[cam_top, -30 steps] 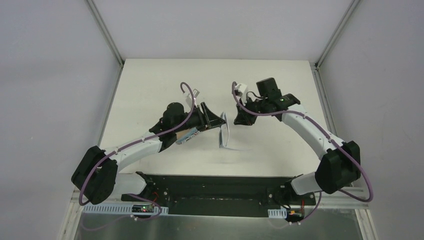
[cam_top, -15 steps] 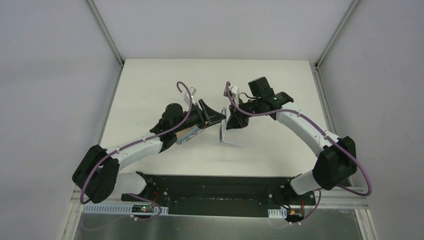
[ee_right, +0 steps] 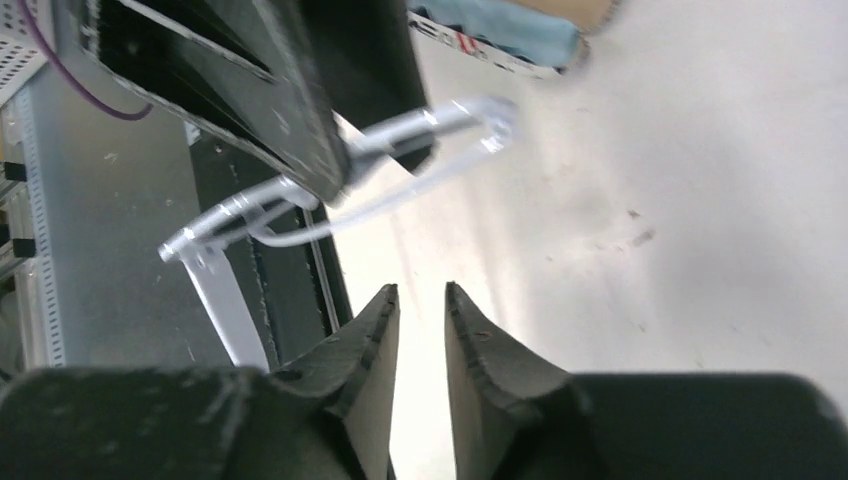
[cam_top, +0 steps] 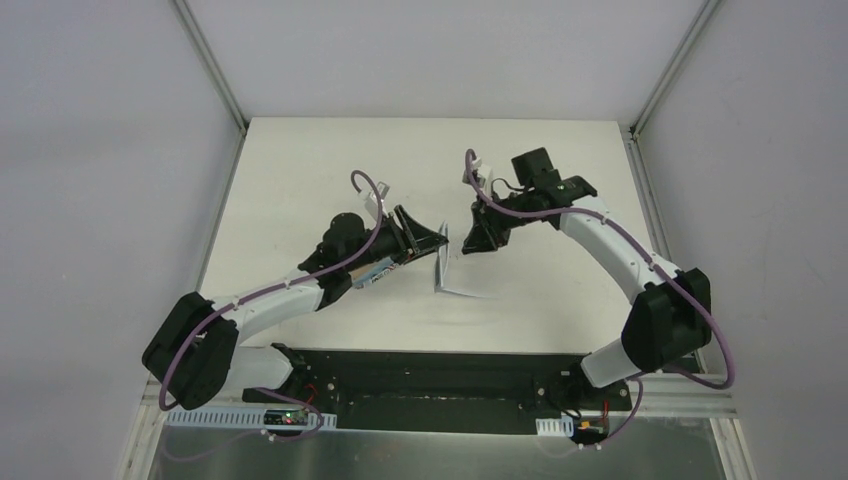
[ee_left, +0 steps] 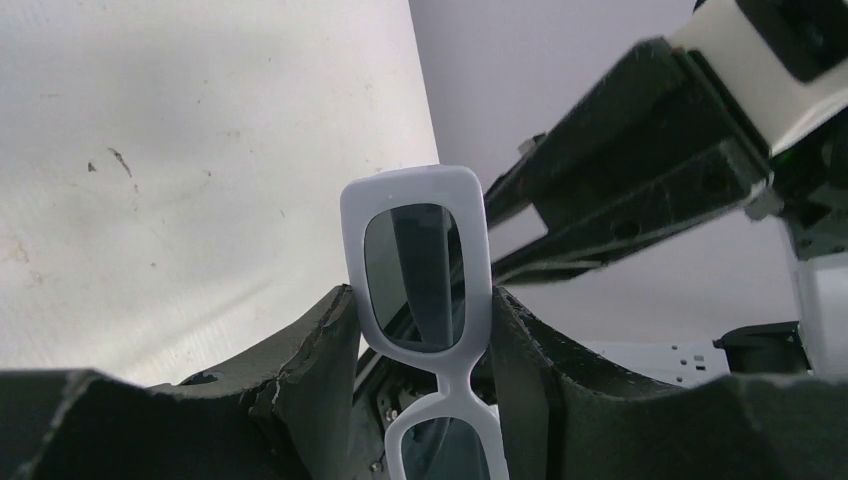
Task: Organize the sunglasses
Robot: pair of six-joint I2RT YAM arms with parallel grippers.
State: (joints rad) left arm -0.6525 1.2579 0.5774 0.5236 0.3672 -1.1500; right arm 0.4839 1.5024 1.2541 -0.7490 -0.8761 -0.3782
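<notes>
My left gripper point(cam_top: 432, 240) is shut on the sunglasses point(cam_top: 441, 270) and holds them above the table, frame on edge, one slim temple arm sticking out toward the front right. In the left wrist view the white frame with its dark lenses point(ee_left: 416, 262) stands clamped between my left gripper's point(ee_left: 420, 312) two fingers. My right gripper point(cam_top: 476, 240) hovers just right of the glasses, apart from them. In the right wrist view my right gripper point(ee_right: 421, 292) is empty, its jaws a narrow gap apart, and the sunglasses point(ee_right: 400, 150) hang beyond it.
The printed case with the light blue cloth point(cam_top: 374, 271) lies under my left forearm; it also shows at the top of the right wrist view point(ee_right: 500, 28). The black base rail point(cam_top: 430, 375) runs along the near table edge.
My right gripper moved left up to the sunglasses, then drew back a little to the right. My left gripper still holds the glasses in about the same place.
</notes>
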